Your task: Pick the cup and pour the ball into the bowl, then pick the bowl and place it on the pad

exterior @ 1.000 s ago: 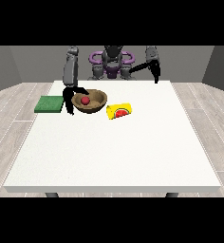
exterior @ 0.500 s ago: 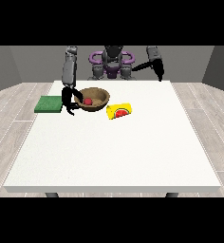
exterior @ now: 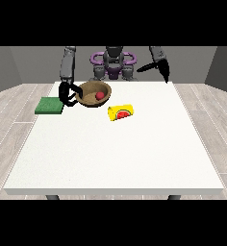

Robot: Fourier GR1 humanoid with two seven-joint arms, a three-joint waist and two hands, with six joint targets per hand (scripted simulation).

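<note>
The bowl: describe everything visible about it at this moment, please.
The bowl is brown and looks wooden, round and shallow. It appears tilted, its opening turned towards the camera, held up above the far part of the white table. A red ball lies inside it. The black hand at the view's left is at its left rim, fingers curled round the edge. The green pad lies to its left, apart from it; the yellow cup lies on its side to its front right, not touching.

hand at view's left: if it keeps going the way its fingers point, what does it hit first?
Likely the wooden bowl: the hand at the view's left points toward its near rim, apparently already touching it. Depth is unclear.
</note>
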